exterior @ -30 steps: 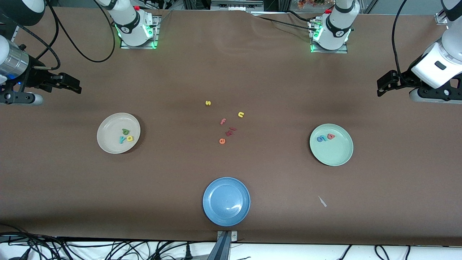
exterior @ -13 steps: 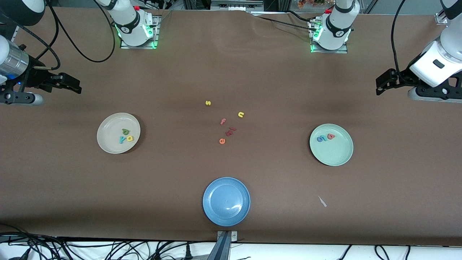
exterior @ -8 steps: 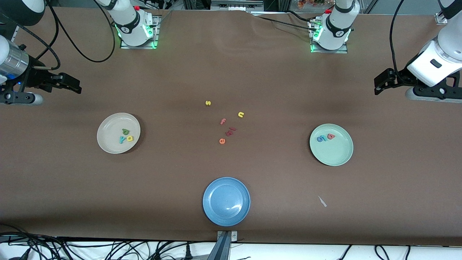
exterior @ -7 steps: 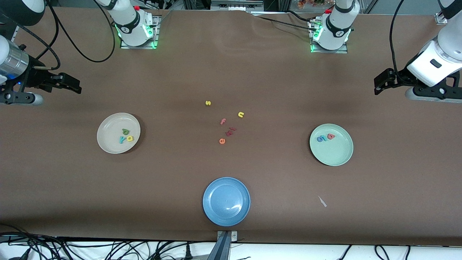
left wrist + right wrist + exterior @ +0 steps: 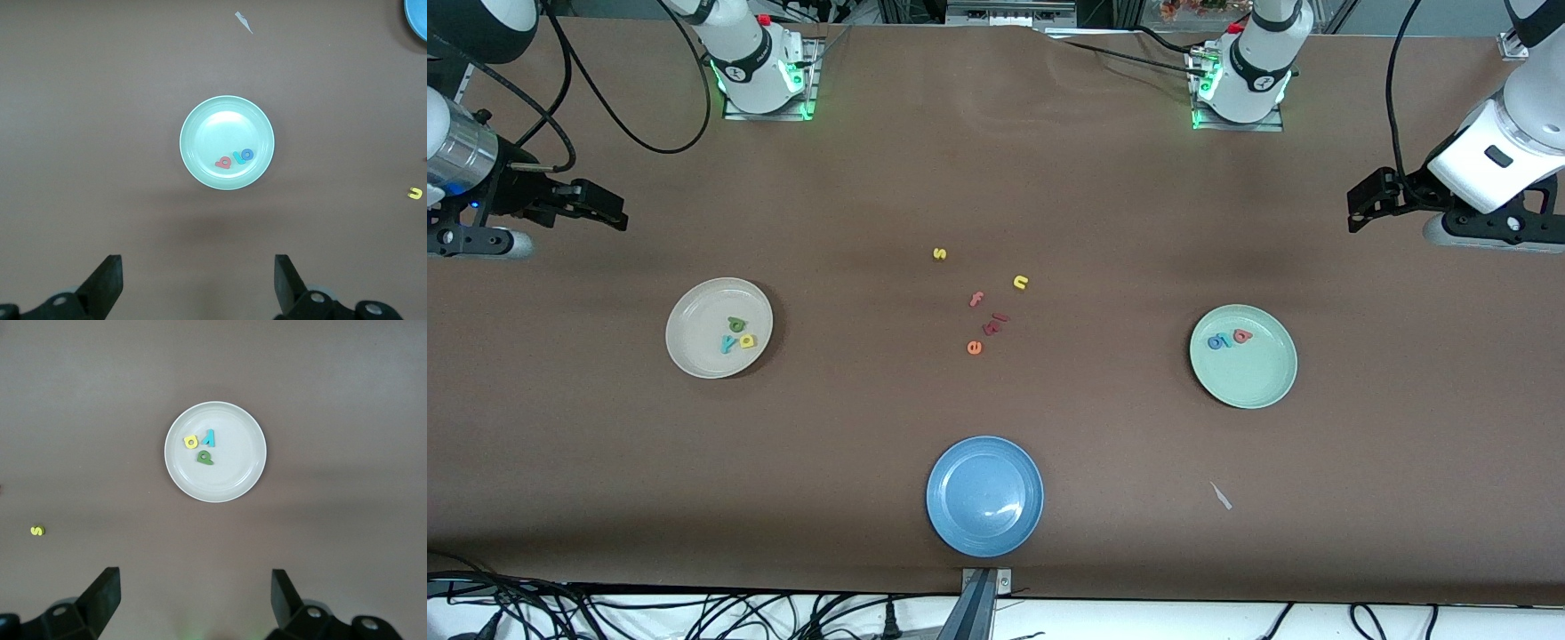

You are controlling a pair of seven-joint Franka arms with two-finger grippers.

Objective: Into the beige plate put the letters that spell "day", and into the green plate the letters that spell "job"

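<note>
White arms [image 5: 1507, 147], black cables, black hands, green-lit bases [image 5: 763, 84].

Glossy blue plate [image 5: 984, 533] (matt brown tabletop [image 5: 1103, 204])

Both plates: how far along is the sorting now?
Not done, by the look of it: the teal y, dark green letter and yellow letter lie in the beige plate; the salmon-red b, teal j and blue o lie in the green plate. Nothing in hand: left gripper and right gripper hang open, empty. Several letters visibly left.
</note>
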